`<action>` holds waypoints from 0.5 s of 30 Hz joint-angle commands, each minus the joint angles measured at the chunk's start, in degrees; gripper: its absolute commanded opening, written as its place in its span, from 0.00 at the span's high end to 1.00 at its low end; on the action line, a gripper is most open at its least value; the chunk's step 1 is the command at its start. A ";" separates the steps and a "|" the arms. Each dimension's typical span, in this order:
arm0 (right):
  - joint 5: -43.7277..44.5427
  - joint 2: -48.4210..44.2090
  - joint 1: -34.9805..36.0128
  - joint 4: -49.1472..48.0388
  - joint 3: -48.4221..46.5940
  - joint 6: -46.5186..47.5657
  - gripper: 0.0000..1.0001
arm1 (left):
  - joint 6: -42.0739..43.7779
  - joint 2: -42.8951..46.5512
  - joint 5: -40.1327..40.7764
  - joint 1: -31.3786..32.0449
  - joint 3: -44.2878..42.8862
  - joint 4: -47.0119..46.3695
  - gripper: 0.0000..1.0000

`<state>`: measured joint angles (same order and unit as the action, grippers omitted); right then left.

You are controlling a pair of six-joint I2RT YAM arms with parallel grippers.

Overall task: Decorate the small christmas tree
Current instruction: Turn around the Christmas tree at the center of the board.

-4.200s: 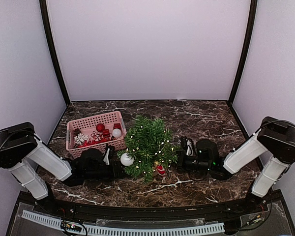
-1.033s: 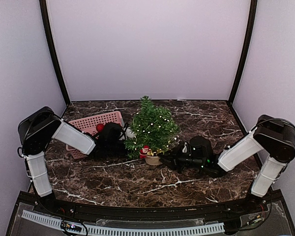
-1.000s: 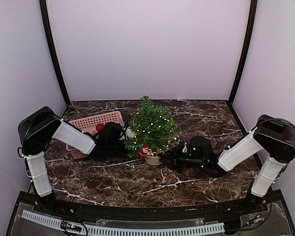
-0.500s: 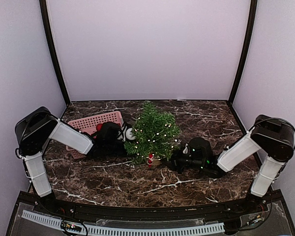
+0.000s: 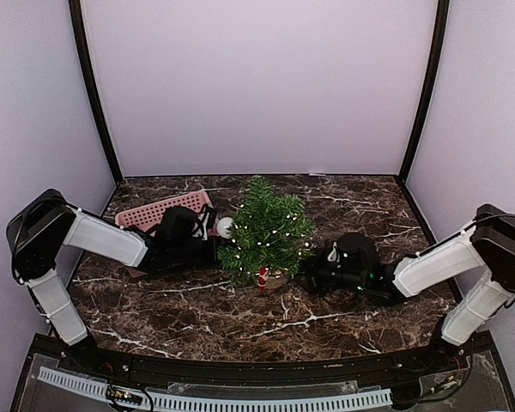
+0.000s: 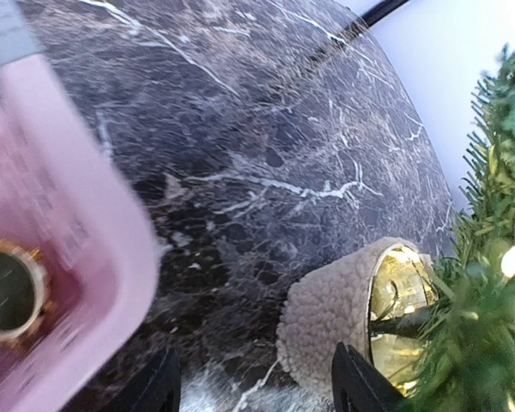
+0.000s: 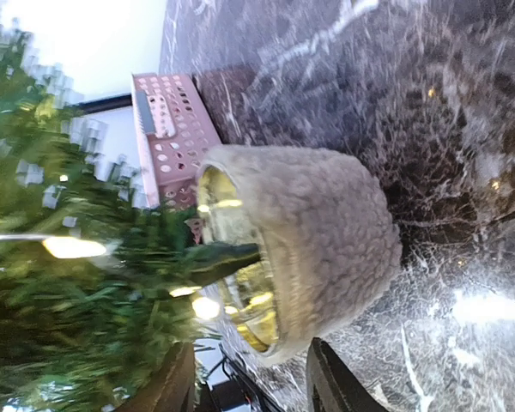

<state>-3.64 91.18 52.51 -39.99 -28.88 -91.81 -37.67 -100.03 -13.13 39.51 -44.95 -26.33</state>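
— Since our left fingers (image 6: pixel 165 388) stand parted, what lies ahead of them?
— We see the small christmas tree (image 5: pixel 269 232) upright on the dark marbled surface (image 5: pixel 352 202), its pebbled tan pot (image 6: pixel 326 313), gold inside, just beside one tip.
— And our right fingers (image 7: pixel 328 382)?
— Parted too; the pot sits at their tips, and we cannot tell if they touch it. Beyond stands a pink perforated basket (image 7: pixel 176 129).

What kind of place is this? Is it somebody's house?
Probably not a house, more likely a robot practice booth. Plain lilac walls close in a marble-look table, a left arm and a right arm are bolted at its near edge, and the small christmas tree stands between them.
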 commanded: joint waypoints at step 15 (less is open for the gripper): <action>11.23 -15.81 -5.91 13.75 7.68 12.79 0.52 | -0.86 21.03 5.46 -2.11 11.98 9.09 0.37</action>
<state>6.98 76.25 50.00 -24.14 -22.00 -85.93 -37.89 -84.09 -7.99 37.71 -36.34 -19.40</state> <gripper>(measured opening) 0.515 0.630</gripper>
